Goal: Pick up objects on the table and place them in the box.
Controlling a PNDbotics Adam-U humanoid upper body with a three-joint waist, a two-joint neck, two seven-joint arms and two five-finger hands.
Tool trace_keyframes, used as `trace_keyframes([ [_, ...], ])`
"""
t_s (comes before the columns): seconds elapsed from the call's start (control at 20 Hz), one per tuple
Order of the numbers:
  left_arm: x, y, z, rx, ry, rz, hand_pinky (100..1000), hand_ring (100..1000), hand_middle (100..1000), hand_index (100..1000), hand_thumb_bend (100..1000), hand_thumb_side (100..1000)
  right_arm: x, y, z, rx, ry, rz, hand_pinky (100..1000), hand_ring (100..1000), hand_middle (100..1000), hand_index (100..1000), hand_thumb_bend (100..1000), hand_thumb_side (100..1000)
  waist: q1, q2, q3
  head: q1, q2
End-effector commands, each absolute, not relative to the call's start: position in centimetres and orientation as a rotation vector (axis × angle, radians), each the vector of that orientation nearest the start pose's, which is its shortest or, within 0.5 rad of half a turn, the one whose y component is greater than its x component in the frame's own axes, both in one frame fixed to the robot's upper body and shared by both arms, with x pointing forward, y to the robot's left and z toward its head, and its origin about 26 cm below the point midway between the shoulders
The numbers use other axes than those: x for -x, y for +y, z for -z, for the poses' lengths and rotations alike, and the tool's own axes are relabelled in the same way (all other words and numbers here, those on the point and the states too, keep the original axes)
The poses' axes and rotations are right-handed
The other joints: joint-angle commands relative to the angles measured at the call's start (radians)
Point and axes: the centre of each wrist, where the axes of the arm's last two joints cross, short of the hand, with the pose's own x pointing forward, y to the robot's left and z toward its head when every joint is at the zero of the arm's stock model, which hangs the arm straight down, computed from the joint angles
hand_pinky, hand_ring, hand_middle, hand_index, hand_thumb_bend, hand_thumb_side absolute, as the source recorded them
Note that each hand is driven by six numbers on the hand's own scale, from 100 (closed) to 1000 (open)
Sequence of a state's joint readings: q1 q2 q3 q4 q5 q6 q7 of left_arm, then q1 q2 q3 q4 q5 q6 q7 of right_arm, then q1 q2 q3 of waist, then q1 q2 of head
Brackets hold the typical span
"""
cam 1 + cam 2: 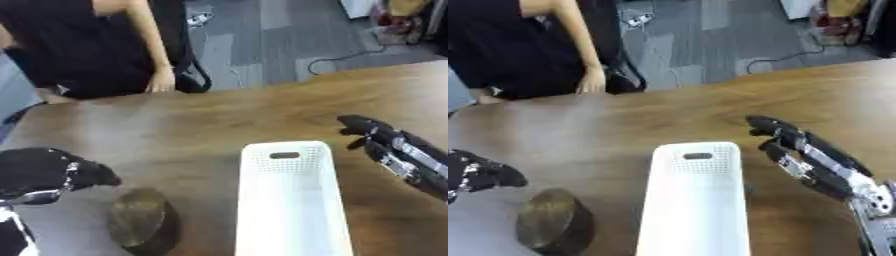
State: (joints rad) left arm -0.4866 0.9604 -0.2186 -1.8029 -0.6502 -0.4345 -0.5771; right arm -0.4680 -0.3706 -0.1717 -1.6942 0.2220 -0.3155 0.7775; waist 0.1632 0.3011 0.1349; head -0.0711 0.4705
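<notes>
Your right hand (811,160) hovers spread right of the white box (291,200); your left hand (44,172), mostly open and empty, sits left of it above the brown object (140,217).

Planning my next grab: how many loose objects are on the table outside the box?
1: a brown rounded object left of the white box, near the left hand. The box looks empty.

Box (293,200) sits on the table (219,120), running lengthwise from near edge toward the middle. Left of the box, close by, a rounded object (140,220) rests on the tabletop. Further left of the box, the left hand (44,172). Right of the box, just beside its far end, the right hand (807,155).
</notes>
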Motion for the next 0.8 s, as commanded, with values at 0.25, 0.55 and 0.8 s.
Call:
trace_keyframes([
  [0.25, -32.5, 32.2, -27.8, 1.214, 1.765, -2.750, 669, 776, 878, 995, 835, 662, -35.4, -32.0, -20.6, 0.219, -2.007, -1.329, 788, 924, 1000, 1000, 100, 1000, 0.006, -0.013, 0.003, -0.005, -0.013],
  [0.55, -32.5, 32.0, -28.3, 1.230, 1.756, -2.727, 675, 780, 880, 997, 835, 659, -35.4, -31.9, -20.7, 0.217, -2.008, -1.327, 788, 924, 1000, 1000, 100, 1000, 0.009, -0.015, 0.000, -0.004, -0.013],
  [0.8, -32.6, 31.5, -28.7, 1.240, 1.740, -2.707, 679, 782, 880, 996, 834, 655, -35.4, -31.9, -20.7, 0.214, -2.008, -1.330, 788, 923, 1000, 1000, 100, 1000, 0.010, -0.016, -0.005, -0.004, -0.013],
])
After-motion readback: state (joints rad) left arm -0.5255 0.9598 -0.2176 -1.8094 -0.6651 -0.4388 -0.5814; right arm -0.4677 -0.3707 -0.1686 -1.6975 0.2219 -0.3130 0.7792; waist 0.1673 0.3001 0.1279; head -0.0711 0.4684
